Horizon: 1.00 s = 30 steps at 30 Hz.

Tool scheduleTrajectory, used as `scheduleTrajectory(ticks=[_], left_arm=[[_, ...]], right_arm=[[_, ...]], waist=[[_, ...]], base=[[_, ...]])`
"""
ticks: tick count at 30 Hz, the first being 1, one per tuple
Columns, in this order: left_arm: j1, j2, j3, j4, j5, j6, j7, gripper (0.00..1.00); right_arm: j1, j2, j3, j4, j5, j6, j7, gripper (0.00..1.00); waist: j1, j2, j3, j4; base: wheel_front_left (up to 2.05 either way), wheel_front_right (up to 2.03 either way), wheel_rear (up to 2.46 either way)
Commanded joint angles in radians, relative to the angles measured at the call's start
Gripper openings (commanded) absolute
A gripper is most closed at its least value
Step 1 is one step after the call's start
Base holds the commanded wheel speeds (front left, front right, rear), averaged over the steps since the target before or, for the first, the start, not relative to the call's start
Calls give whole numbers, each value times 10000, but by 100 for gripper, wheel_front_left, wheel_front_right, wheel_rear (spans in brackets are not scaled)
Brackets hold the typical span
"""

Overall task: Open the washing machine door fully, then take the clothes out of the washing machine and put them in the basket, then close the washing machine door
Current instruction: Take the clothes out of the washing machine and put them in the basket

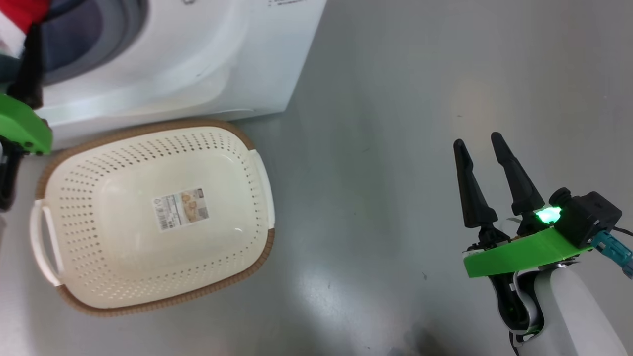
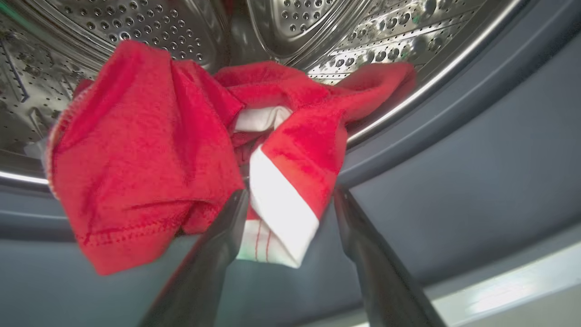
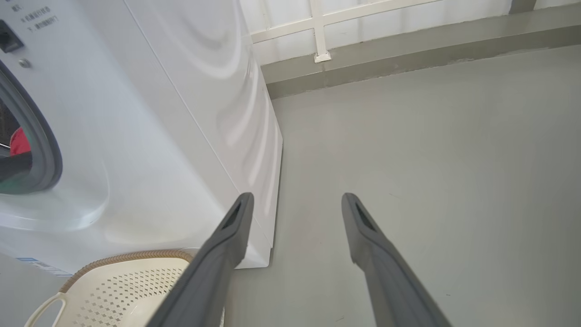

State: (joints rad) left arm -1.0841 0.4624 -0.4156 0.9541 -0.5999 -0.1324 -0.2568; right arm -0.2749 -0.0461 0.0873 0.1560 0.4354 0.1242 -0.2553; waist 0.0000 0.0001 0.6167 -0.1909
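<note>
The red clothes with white trim bulge out of the steel drum over the grey gasket. My left gripper is open at the drum mouth, and a white-trimmed fold of the fabric hangs between its fingertips. In the head view one dark left finger reaches up to the clothes at the washing machine. The cream basket lies empty on the floor in front of the machine. My right gripper hovers open over bare floor to the right. The washing machine door is out of view.
Grey floor stretches to the right of the machine and the basket. In the right wrist view the machine's white side panel stands left of the fingers, the basket sits below, and a white wall with a grey skirting runs behind.
</note>
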Motion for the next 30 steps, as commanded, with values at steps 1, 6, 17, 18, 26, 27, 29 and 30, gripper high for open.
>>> scheduleTrajectory(ticks=[1,6,17,18,26,27,29,30], left_arm=[[-283,665,125,23,-133,17,-49,100],[-650,817,-7,488,-255,17,-49,100],[-837,795,257,16,-122,17,-49,0],[-765,755,442,-148,-48,17,-49,0],[523,-17,2556,-1745,927,37,-49,0],[749,-168,2830,-1974,1063,36,-49,0],[1207,-472,3375,-2448,1337,31,-49,0],[1437,-615,3628,-2685,1482,28,-49,0]], right_arm=[[-16,-41,296,-270,90,65,-65,100],[-88,-41,372,-300,147,65,-65,100],[-111,-41,254,-320,167,65,-65,100],[-117,-41,239,-313,151,65,-65,100],[-31,-41,84,-145,-12,65,-65,100],[-3,-41,69,-113,-30,65,-65,100],[64,-41,44,-48,-70,65,-65,100],[97,-41,36,-13,-91,65,-65,100]], waist=[[0,-1,332,-312],[0,-1,466,-438],[0,-1,344,-339],[0,-1,294,-290],[0,-1,-390,216],[0,-1,-499,289],[0,-1,-713,439],[0,-1,-820,511]], base=[[0,0,0],[0,0,0],[0,0,0],[0,0,0],[0,0,0],[0,0,0],[0,0,0],[0,0,0]])
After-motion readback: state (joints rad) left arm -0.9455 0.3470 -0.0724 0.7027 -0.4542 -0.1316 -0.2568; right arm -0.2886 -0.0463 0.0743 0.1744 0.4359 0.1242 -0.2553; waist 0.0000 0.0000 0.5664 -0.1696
